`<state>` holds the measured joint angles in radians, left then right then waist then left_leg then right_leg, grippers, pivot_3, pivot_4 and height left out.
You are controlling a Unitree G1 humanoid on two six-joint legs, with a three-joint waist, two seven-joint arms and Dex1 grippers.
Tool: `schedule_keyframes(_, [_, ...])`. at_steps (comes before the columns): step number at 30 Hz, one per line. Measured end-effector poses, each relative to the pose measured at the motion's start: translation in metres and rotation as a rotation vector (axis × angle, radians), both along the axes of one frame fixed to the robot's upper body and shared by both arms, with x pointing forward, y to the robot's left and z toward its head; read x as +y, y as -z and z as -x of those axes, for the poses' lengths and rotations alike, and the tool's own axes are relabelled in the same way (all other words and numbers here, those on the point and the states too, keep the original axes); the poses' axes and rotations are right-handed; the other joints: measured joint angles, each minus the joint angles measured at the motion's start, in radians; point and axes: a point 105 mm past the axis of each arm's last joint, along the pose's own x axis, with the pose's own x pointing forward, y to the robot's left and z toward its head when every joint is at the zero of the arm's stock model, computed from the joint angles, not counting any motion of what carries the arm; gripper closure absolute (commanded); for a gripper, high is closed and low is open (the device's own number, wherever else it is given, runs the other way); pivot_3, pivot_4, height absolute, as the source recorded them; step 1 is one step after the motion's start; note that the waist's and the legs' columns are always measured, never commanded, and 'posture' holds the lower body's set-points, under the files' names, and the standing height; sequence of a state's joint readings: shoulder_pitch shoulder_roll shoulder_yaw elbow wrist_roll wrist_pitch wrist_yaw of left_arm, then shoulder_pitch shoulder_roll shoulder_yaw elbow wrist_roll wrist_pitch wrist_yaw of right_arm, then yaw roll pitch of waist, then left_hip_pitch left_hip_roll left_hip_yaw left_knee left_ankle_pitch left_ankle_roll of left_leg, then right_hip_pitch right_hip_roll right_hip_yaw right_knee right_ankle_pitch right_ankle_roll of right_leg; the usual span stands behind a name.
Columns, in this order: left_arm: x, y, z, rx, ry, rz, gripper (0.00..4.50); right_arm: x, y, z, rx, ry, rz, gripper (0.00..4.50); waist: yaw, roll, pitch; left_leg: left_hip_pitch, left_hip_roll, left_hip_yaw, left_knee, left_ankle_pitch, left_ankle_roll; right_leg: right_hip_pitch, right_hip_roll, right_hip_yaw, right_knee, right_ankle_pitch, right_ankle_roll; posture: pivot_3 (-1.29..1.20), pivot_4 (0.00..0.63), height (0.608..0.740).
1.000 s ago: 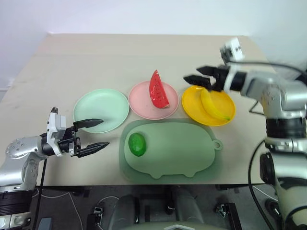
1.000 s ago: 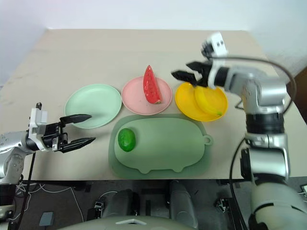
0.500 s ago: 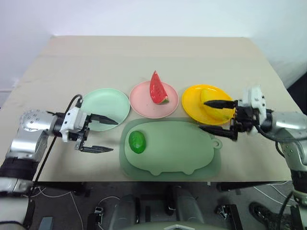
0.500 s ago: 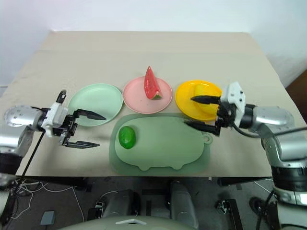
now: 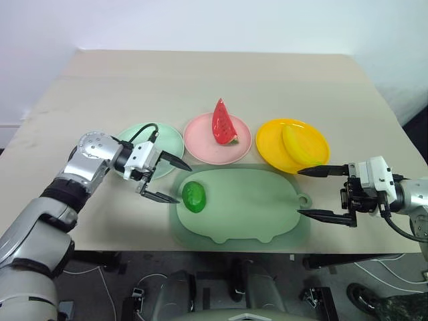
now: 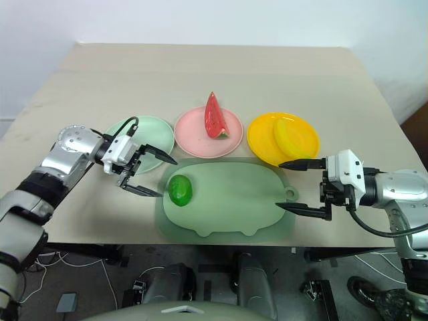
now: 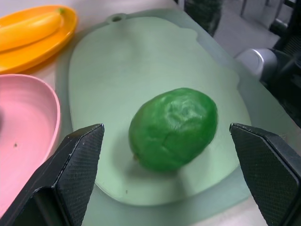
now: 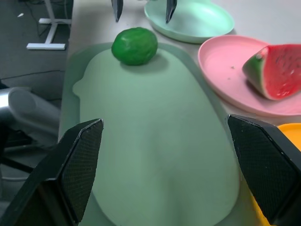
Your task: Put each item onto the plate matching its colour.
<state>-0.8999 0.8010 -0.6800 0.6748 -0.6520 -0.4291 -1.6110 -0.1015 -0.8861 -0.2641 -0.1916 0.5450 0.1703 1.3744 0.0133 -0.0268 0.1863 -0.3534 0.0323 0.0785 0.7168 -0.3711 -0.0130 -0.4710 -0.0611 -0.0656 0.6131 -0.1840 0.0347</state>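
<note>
The green fruit (image 5: 194, 196) was seen lying on the left part of the sage-green mat (image 5: 247, 214), which was spread along the near edge of the table (image 5: 214, 87). The left gripper (image 5: 171, 180) was held just beside the fruit, on its left, with its two black fingers spread wide apart and nothing gripped between them; whether a fingertip grazed the fruit could not be settled from the head views, though in the left wrist view the fruit lay free between the fingers. The mint green plate (image 5: 131, 137) was found behind that gripper, near the left side of the table, and carried no item. The watermelon wedge (image 5: 224, 123) was standing on the pink plate (image 5: 200, 137) at the middle of the row, and the banana (image 5: 299, 145) was lying on the orange-yellow plate (image 5: 271, 148) toward the right edge. The right gripper (image 5: 324, 192) was held at the mat's right end, its fingers likewise parted and empty, pointed leftward across the mat.
</note>
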Motion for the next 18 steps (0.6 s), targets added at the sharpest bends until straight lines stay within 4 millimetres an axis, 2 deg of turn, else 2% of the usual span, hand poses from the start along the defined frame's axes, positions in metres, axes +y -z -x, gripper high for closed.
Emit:
schedule_keyframes(4, [-0.01,0.006,-0.001,0.003,0.044,-0.029,0.0,0.002,-0.005,-0.003,-0.006,0.03,-0.028,0.06,0.001,0.0,0.0,-0.001,0.0,0.0,0.0,-0.001,0.001,0.0,0.0,0.0,-0.001,0.0,0.0,0.0,0.15,0.736])
schedule_keyframes(9, [-0.022,0.018,0.004,0.023,0.103,-0.043,0.0,0.013,-0.03,-0.002,-0.063,0.038,-0.09,0.06,0.001,0.0,0.0,-0.001,0.0,-0.001,0.001,-0.001,0.002,0.0,0.0,0.0,0.0,0.0,0.0,0.0,0.15,0.736])
schedule_keyframes(18, [-0.028,0.036,0.01,0.06,0.145,-0.068,0.0,0.013,-0.025,0.0,-0.04,0.071,-0.093,0.06,0.001,0.0,0.0,-0.001,0.0,-0.001,0.002,-0.001,0.002,0.001,-0.001,0.0,-0.001,0.0,0.0,0.0,0.15,0.736])
